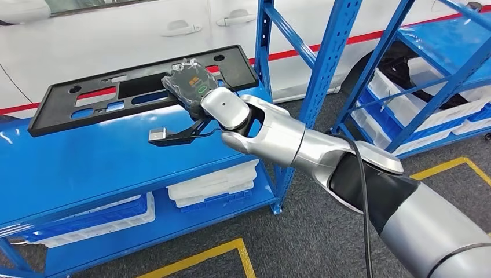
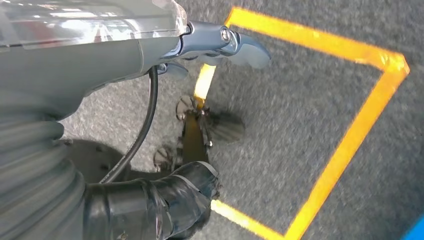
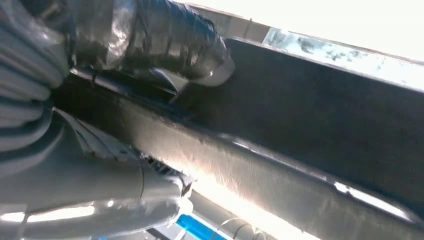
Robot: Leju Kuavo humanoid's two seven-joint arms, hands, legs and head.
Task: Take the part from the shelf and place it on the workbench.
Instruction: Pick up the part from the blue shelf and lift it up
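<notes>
The right hand [image 1: 188, 84] grips the black part [image 1: 87, 98] at its edge, above the blue shelf [image 1: 87, 168] (lifted, it seems). It should keep the long part level while carrying.

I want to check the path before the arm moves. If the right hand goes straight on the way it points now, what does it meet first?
The right hand already grips the black part, so nothing lies between them. Beyond the part, the line seems to lead to the white car body behind the blue shelf, though depth is unclear.
</notes>
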